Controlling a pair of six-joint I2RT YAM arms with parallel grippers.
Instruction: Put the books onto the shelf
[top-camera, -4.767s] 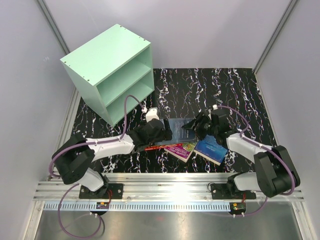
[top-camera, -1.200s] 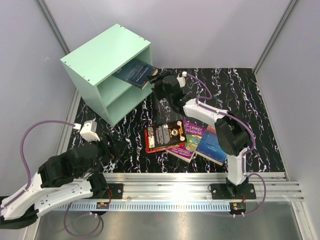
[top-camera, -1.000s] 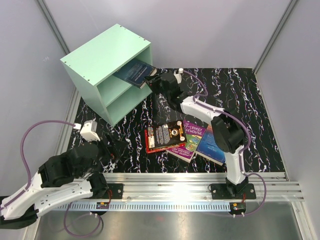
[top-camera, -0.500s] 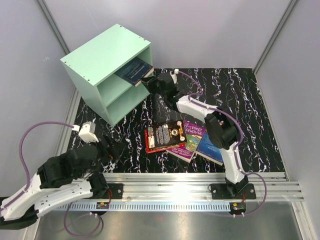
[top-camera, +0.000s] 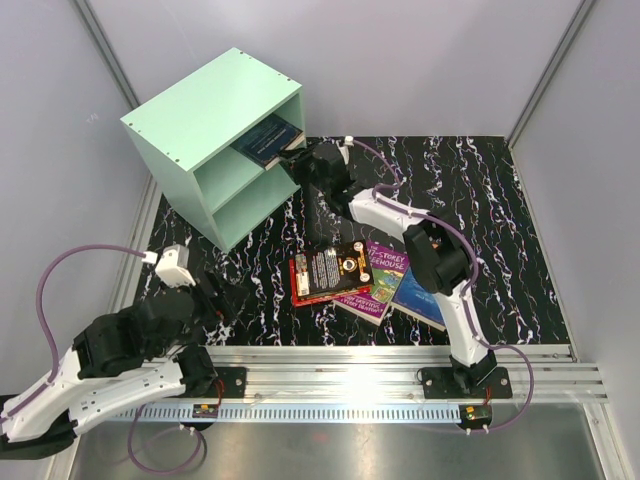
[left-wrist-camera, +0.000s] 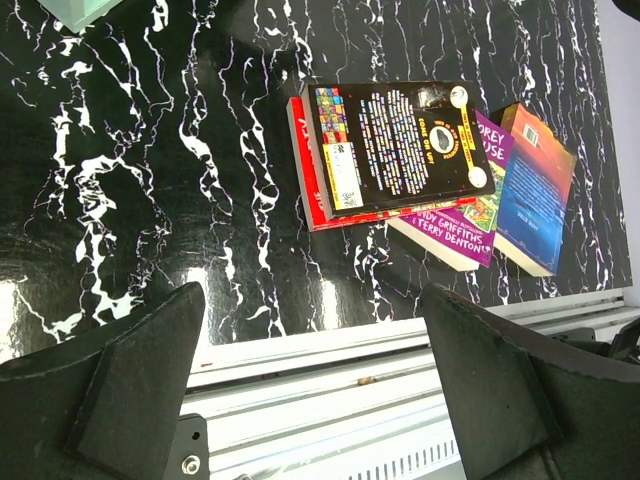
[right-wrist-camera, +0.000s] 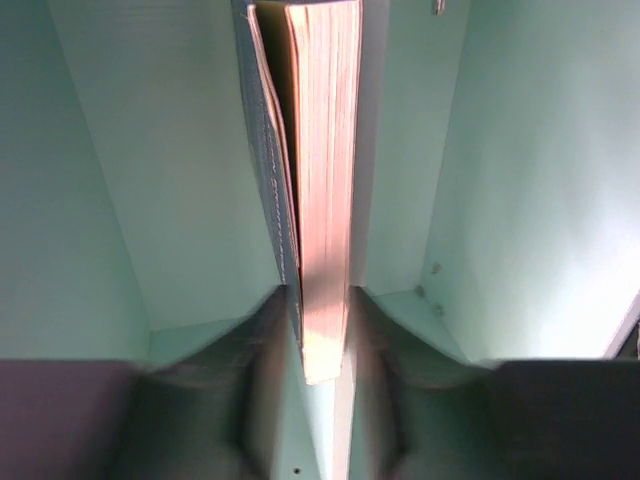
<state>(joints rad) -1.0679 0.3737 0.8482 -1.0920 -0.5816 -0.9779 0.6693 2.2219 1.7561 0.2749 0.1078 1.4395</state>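
Navy book (top-camera: 266, 140) sits partway inside the top compartment of the shelf (top-camera: 190, 100), upper left of the overhead view, with the right fingers (right-wrist-camera: 262, 335) pinching it narrowly. If I let go now, I reckon it stays in. Left fingers (left-wrist-camera: 140, 370) gape wide and empty, lower left.

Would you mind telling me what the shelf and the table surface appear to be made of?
The shelf: probably painted wood board, matte mint, with small fastener dots. The table surface: seemingly glossy black marble-look laminate, white veins and glare.
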